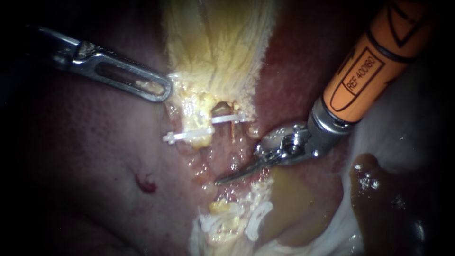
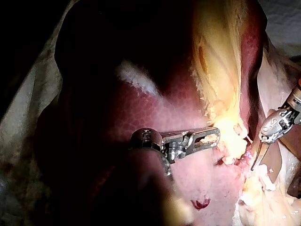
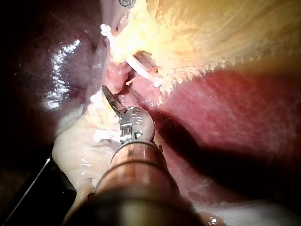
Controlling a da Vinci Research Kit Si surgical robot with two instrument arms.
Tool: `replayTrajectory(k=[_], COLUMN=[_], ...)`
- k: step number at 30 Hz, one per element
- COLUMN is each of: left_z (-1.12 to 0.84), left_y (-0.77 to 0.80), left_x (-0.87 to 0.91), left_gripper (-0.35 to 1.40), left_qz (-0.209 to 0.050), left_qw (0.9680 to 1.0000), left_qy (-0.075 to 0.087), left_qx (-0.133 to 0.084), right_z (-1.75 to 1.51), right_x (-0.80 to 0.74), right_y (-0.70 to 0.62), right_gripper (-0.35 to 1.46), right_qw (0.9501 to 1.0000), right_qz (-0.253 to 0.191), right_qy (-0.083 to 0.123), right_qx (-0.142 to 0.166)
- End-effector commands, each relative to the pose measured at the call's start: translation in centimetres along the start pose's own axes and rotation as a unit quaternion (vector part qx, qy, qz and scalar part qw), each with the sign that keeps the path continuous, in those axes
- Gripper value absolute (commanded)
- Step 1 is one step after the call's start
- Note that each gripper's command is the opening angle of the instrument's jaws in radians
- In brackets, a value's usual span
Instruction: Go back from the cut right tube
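1. backing out is the step in hand. my right instrument (image 1: 237, 174) has its curved blades lying together with nothing held, and its tip sits low in the raw gap between the two ends of the cut right tube (image 1: 221, 109).
2. the tube's upper end is well above the blades, with a white clip (image 1: 228, 118) across it. the lower end lies under and behind the blades, among the lower clips (image 1: 258, 219).
3. my left instrument (image 1: 161, 90) is well apart from the blades, on the far side of the clipped ends. its jaws look closed on the edge of the pale yellow tissue (image 1: 218, 47), holding it stretched away from the gap.
4. risks, as i judge them:
   - a sideways swing of the tip could hook the white clip and drag it off the tube end.
   - a dip on the way out could score the liver (image 1: 95, 156) beneath the blades.
   - blades parting mid-retreat could nick wet tissue beside them.
   - if the left hold slips, the stretched tissue could fall onto the blades.
5. a straight pull along the shaft's own line looks safest.
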Motion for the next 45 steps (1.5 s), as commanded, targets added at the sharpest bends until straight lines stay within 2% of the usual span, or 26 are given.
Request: replayTrajectory(k=[1,5,9,10,11,13,14,15,17,20,23,27,30,32,33,34,35,39,43,45], left_z=[0.00,0.00,0.00,0.00,0.00,0.00,0.00,0.00,0.00,0.00,0.00,0.00,0.00,-0.01,-0.01,-0.01,-0.01,-0.01,-0.01,-0.01], left_y=[0.01,0.01,0.01,0.01,0.01,0.01,0.01,0.01,0.01,0.01,0.01,0.01,0.01,0.01,0.01,0.01,0.01,0.01,0.02,0.02], left_x=[0.00,0.00,0.00,0.00,0.00,0.00,0.00,0.00,0.00,0.00,0.00,0.00,0.00,0.00,0.00,0.01,0.01,0.01,0.01,0.01], left_gripper=[-0.35,-0.35,-0.35,-0.35,-0.35,-0.35,-0.35,-0.35,-0.35,-0.35,-0.35,-0.35,-0.35,-0.35,-0.35,-0.35,-0.35,-0.35,-0.35,-0.35], left_qz=[0.000,0.000,0.000,0.000,0.000,0.000,0.000,0.000,0.000,0.000,0.000,0.000,0.000,0.000,0.000,0.000,0.000,0.000,0.000,0.000], left_qw=[1.0000,1.0000,1.0000,1.0000,1.0000,1.0000,1.0000,1.0000,1.0000,1.0000,1.0000,1.0000,1.0000,1.0000,1.0000,1.0000,1.0000,1.0000,1.0000,1.0000], left_qy=[0.000,0.000,0.000,0.000,0.000,0.000,0.000,0.000,0.000,0.000,0.000,0.000,0.000,0.000,0.000,0.000,0.000,0.000,0.000,0.000], left_qx=[0.000,0.000,0.000,0.000,0.000,0.000,0.000,0.000,0.000,0.000,0.000,0.000,0.000,0.000,0.000,0.000,0.000,0.000,0.000,0.000], right_z=[0.00,-0.01,-0.02,-0.02,-0.03,-0.03,-0.03,-0.03,-0.02,0.00,0.00,0.00,-0.03,-0.06,-0.10,-0.13,-0.17,-0.42,-0.69,-0.79], right_x=[0.00,0.00,-0.01,0.00,0.00,0.02,0.03,0.04,0.05,0.07,0.08,0.08,0.06,0.04,0.03,0.03,0.03,0.07,0.10,0.08], right_y=[0.00,-0.01,-0.04,-0.05,-0.07,-0.09,-0.11,-0.11,-0.12,-0.11,-0.11,-0.11,-0.14,-0.18,-0.22,-0.25,-0.28,-0.45,-0.62,-0.69], right_gripper=[-0.35,-0.35,-0.35,-0.25,0.05,0.44,0.76,0.96,1.23,1.36,1.41,1.43,1.43,1.43,1.43,1.43,1.45,1.45,1.45,1.45], right_qw=[1.0000,1.0000,0.9999,0.9998,0.9996,0.9994,0.9990,0.9986,0.9972,0.9957,0.9949,0.9947,0.9932,0.9898,0.9849,0.9814,0.9788,0.9615,0.9466,0.9421], right_qz=[0.000,0.000,-0.001,-0.001,-0.001,-0.001,0.000,0.000,0.003,0.010,0.006,-0.001,-0.027,-0.045,-0.064,-0.081,-0.091,-0.139,-0.167,-0.173], right_qy=[0.001,0.002,0.016,0.021,0.025,0.031,0.040,0.047,0.060,0.071,0.075,0.077,0.078,0.077,0.076,0.068,0.060,0.033,0.016,0.011], right_qx=[0.001,0.002,-0.004,-0.007,-0.010,-0.013,-0.020,-0.027,-0.045,-0.059,-0.067,-0.069,-0.081,-0.111,-0.142,-0.160,-0.174,-0.235,-0.275,-0.287])
